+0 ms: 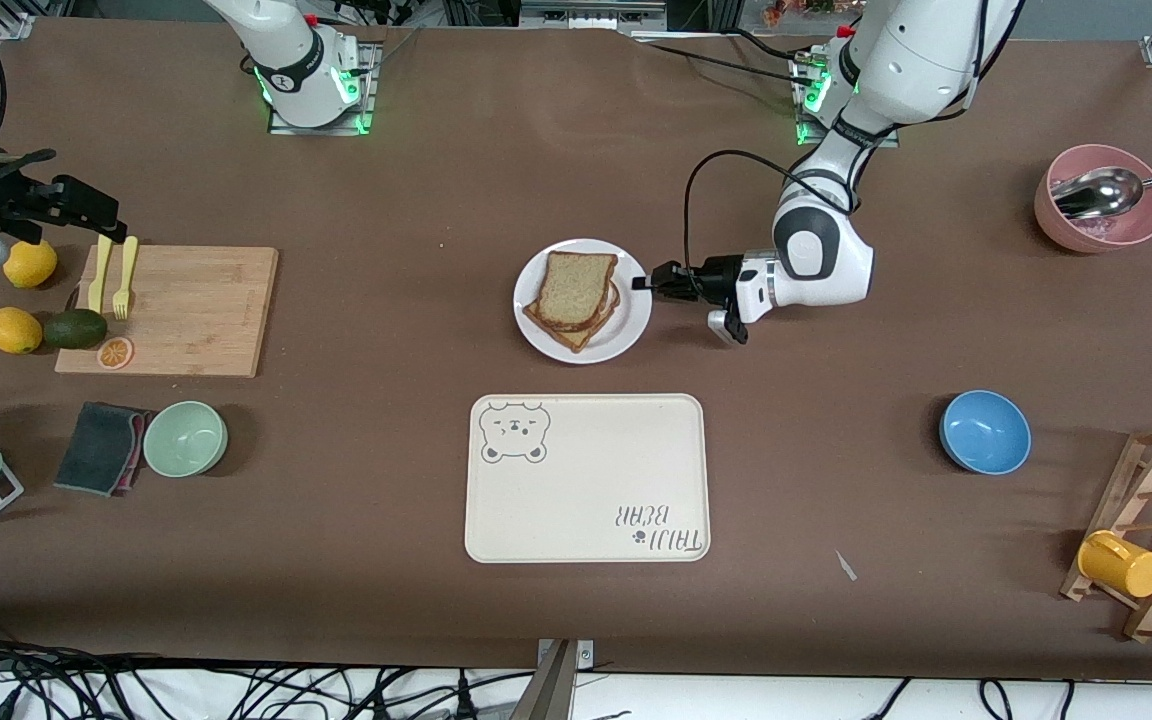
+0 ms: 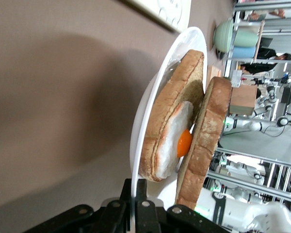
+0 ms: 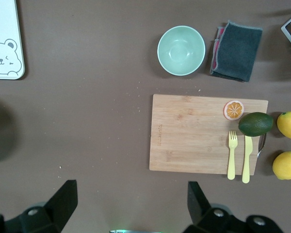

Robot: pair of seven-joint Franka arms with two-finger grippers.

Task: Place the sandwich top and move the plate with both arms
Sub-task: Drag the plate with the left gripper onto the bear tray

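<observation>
From the front, the plate (image 1: 626, 335) sits mid-table, farther from the camera than the bear tray (image 1: 586, 478); the sandwich top (image 1: 576, 288) already lies on the egg slice (image 1: 570, 331), and the left gripper (image 1: 648, 282) meets the rim at the plate's three o'clock; the right gripper is at the shot's left edge. In the left wrist view its fingers (image 2: 141, 204) straddle the plate (image 2: 150, 102) edge, seemingly pinching it. In the right wrist view the right gripper (image 3: 132, 200) hangs wide open, empty, over bare table by the cutting board (image 3: 203, 133); it stays put while the left gripper alone moves the plate.
</observation>
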